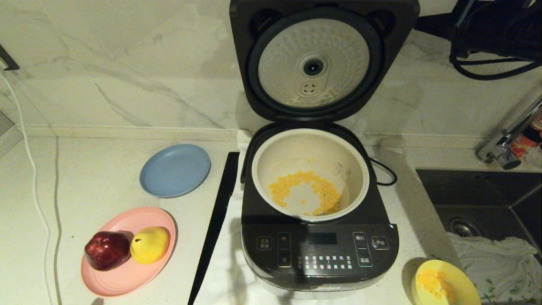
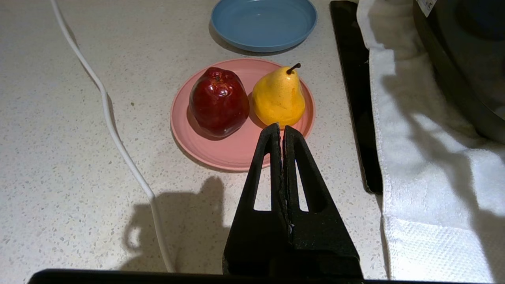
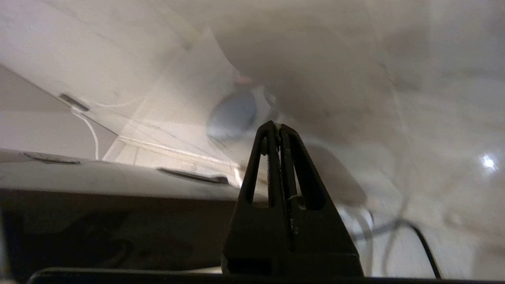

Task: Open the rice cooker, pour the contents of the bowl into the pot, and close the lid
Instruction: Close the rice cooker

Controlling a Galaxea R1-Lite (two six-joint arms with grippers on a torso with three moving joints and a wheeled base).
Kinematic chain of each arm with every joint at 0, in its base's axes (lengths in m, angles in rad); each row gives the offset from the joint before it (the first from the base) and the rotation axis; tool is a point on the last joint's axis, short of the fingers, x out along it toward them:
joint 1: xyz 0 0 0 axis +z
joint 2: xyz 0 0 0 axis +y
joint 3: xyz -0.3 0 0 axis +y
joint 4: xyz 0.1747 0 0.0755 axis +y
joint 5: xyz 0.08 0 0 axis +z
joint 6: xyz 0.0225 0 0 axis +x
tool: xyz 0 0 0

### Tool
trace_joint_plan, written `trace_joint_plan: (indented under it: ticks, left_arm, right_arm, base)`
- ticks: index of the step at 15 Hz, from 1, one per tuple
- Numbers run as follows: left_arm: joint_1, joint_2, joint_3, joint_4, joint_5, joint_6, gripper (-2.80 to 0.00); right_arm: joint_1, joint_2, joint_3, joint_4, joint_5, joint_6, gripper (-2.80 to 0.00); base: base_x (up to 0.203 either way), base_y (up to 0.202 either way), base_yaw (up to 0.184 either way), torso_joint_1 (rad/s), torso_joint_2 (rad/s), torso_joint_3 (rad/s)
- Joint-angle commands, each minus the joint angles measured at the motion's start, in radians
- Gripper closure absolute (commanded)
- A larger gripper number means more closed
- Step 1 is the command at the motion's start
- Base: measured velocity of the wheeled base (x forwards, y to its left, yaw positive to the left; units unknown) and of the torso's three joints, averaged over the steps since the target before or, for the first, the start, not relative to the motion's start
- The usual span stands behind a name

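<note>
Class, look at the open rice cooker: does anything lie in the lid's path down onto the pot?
Nothing visible does. The lid stands upright on its hinge, and the pot below it holds only kernels, well under its rim. The bowl sits on the counter in front of the cooker and to its right.

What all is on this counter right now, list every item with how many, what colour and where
rice cooker: one, dark grey-black, centre of counter
lid: one, dark with silver underside, standing open
pot: one, cream-white, inside the cooker
contents: many yellow kernels in the pot, some left in the bowl
bowl: one, pale yellow, front right of the cooker
blue plate: one, left of the cooker
pink plate: one, front left
apple: one, dark red, on the pink plate
pear: one, yellow, beside the apple
cable: one, white, far left
towels: two, white, one under the cooker, one at the sink
sink: one, dark, right
left claw: shut, near the pink plate
right claw: shut, raised behind the lid
</note>
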Motion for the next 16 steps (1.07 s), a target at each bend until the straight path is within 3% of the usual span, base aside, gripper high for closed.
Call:
trace_joint_plan:
  ticks: [1, 6, 13, 16]
  left_arm:
    - [0.0, 0.0, 0.008, 0.0, -0.001, 0.0, 0.0]
    - [0.0, 0.0, 0.008, 0.0, 0.0, 0.0, 0.0]
    - [0.0, 0.0, 0.008, 0.0, -0.001, 0.0, 0.0]
    - [0.0, 0.0, 0.008, 0.0, -0.001, 0.0, 0.0]
  right_arm:
    - [0.023, 0.045, -0.001, -0.063, 0.016, 0.002, 0.0]
    - [0.074, 0.072, -0.001, -0.133, 0.03, -0.004, 0.0]
    - [0.077, 0.097, -0.001, -0.176, 0.033, -0.005, 0.0]
    - [0.08, 0.074, 0.002, -0.163, 0.072, 0.009, 0.0]
  base:
    - [0.0, 0.0, 0.0, 0.0, 0.0, 0.0]
    - [0.0, 0.0, 0.0, 0.0, 0.0, 0.0]
    - [0.0, 0.0, 0.0, 0.0, 0.0, 0.0]
    - [0.0, 0.0, 0.0, 0.0, 0.0, 0.0]
